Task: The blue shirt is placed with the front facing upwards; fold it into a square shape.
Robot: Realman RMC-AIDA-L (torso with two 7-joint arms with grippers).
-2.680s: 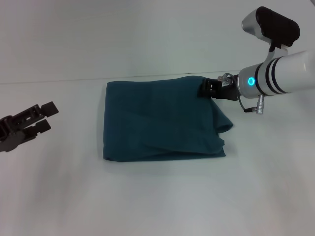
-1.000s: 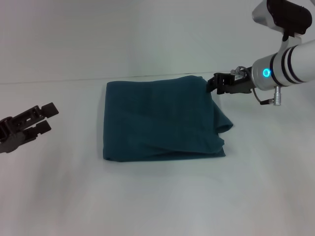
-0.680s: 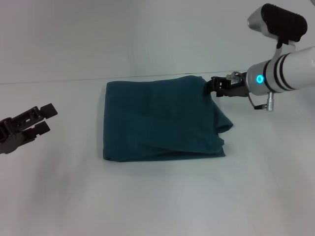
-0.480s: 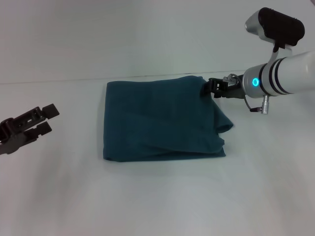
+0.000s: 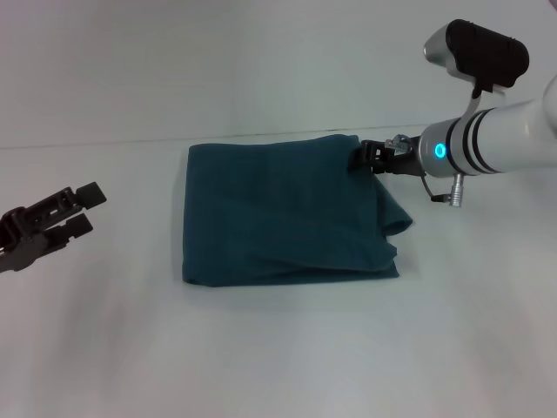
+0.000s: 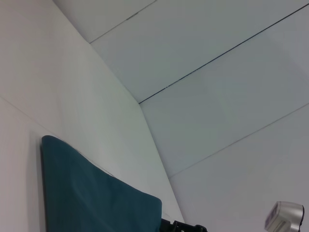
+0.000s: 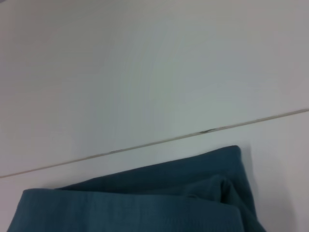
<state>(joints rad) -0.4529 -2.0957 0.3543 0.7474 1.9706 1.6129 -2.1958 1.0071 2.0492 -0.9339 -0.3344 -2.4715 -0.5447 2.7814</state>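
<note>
The blue shirt (image 5: 283,213) lies folded into a rough rectangle in the middle of the white table (image 5: 278,348); its right edge bulges out in a loose fold, and no print or collar shows. My right gripper (image 5: 364,157) sits at the shirt's far right corner, touching the cloth there. In the right wrist view the shirt (image 7: 145,205) fills the near edge with stacked layers. My left gripper (image 5: 81,209) hovers open and empty well to the left of the shirt. The left wrist view catches the shirt (image 6: 96,203) and the right gripper (image 6: 186,226) beyond it.
The white table has a seam just behind the shirt's far edge. Bare tabletop lies in front of the shirt and on both sides. The right arm's white forearm (image 5: 496,144) hangs over the table's far right.
The right gripper, which had drawn slightly to the right at the shirt's far corner, has moved slightly left again at that corner. The shirt and the left gripper have barely moved.
</note>
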